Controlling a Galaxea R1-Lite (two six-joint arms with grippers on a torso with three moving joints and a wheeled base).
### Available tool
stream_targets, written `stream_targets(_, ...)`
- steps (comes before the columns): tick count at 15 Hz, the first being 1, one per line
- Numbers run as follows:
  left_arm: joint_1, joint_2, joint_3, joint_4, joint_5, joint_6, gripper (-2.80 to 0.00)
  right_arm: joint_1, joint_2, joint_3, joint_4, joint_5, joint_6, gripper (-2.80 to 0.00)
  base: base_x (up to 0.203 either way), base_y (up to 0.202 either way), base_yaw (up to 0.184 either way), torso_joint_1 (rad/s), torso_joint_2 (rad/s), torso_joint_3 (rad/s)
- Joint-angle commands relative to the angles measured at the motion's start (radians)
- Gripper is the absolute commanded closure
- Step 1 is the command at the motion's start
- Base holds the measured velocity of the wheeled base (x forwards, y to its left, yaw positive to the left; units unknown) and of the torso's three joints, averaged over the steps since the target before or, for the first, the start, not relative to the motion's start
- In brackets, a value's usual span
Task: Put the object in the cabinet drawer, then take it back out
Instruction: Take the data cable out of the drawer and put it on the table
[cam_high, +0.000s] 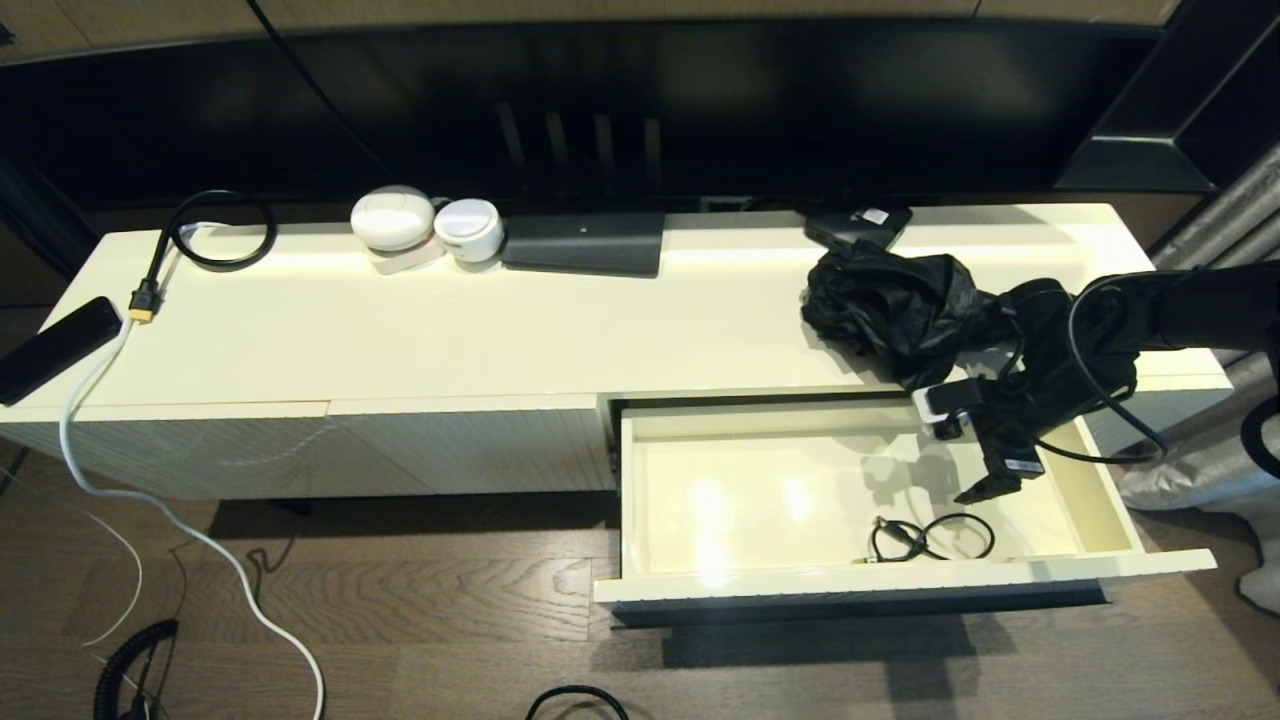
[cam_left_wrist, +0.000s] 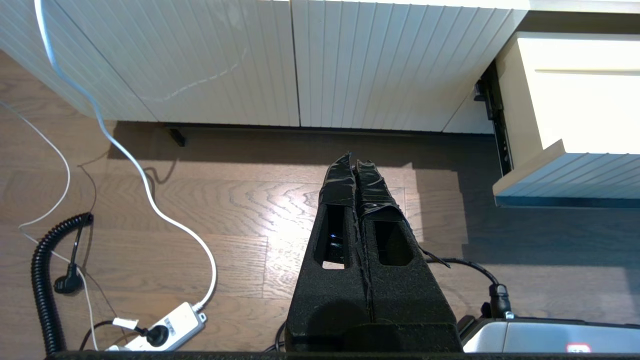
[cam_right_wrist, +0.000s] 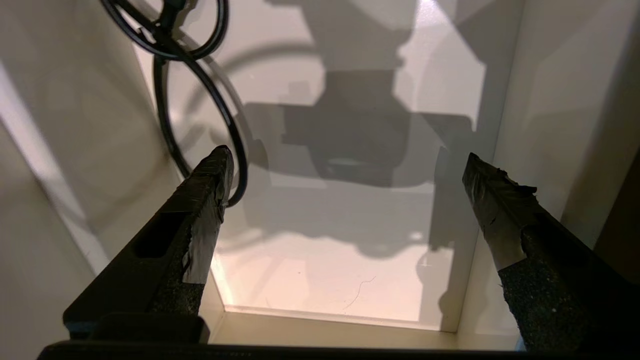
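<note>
Coiled black cable (cam_high: 930, 540) lies loose on the floor of the pulled-out cabinet drawer (cam_high: 1100, 500), near its front wall, so you can judge the putting-in half done and the taking-out still ahead. Your right gripper (cam_right_wrist: 345, 185) hangs over the drawer, fingers spread wide and holding nothing; the left gripper (cam_left_wrist: 356, 172), fingers pressed together, is parked over the wooden floor beside the drawer.

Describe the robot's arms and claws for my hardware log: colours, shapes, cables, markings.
The right arm is black, with black cables looped along it and a white-labelled module near the wrist. The right claw has two long, tapered black fingers, foam-textured, tips wrapped in black tape. The left claw looks the same, with slotted fingers.
</note>
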Motion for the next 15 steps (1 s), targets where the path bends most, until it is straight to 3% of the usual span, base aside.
stream_targets(1, 0.0, 0.0, 0.001, 0.0, 0.0, -0.001, 0.0, 0.0, -0.046, 0.003, 0.043, 0.004, -0.019, -2.8, 0.0, 0.0, 0.0, 0.0, 0.0, 0.0)
stream_targets(15, 0.0, 0.0, 0.001, -0.001, 0.0, -0.001, 0.0, -0.018, -0.152, 0.029, 0.091, 0.01, -0.05, -2.8, 0.0, 0.0, 0.0, -0.003, 0.0, 0.003)
